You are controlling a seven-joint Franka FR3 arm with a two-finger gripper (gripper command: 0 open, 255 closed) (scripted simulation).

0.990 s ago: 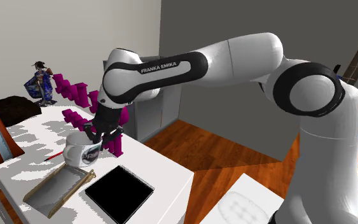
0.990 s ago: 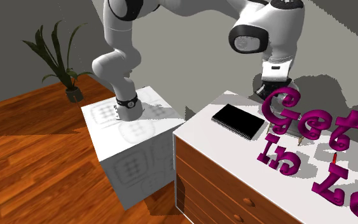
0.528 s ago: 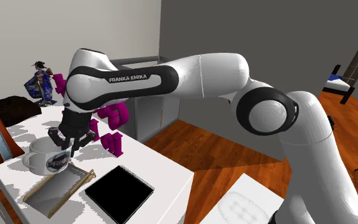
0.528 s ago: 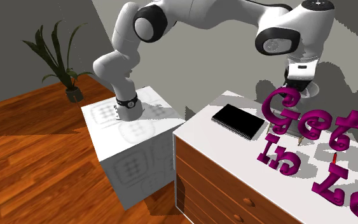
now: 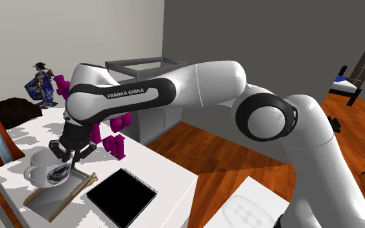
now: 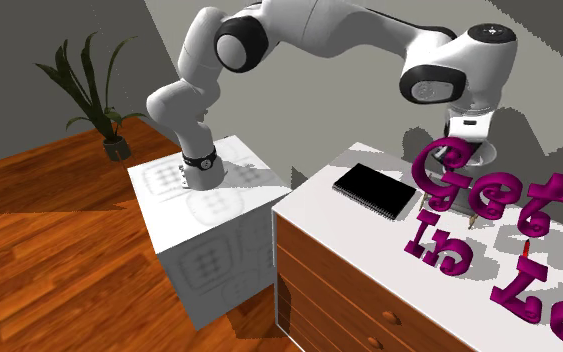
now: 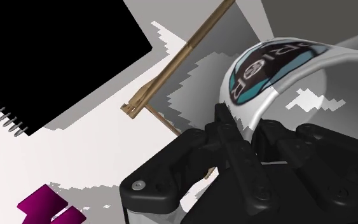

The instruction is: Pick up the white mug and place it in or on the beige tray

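The white mug (image 5: 48, 170), printed with a teal and dark logo, hangs tilted low over the far end of the beige-framed tray (image 5: 64, 194) on the white table. My gripper (image 5: 70, 150) is shut on the mug's rim on the side away from the handle. In the wrist view the black fingers (image 7: 229, 137) clasp the mug (image 7: 279, 70) wall between them, and the tray's rim (image 7: 184, 57) runs just beyond. I cannot tell whether the mug's base touches the tray.
A black spiral notebook (image 5: 121, 190) lies beside the tray near the table's front edge (image 5: 174, 173). Magenta standing letters (image 5: 113, 133) rise close behind the gripper. A figurine (image 5: 41, 83) and a dark bundle (image 5: 6, 110) stand at the back left.
The gripper carried the mug toward the shoulder view's left, away from the magenta letters, then sank lower over the tray's far end.
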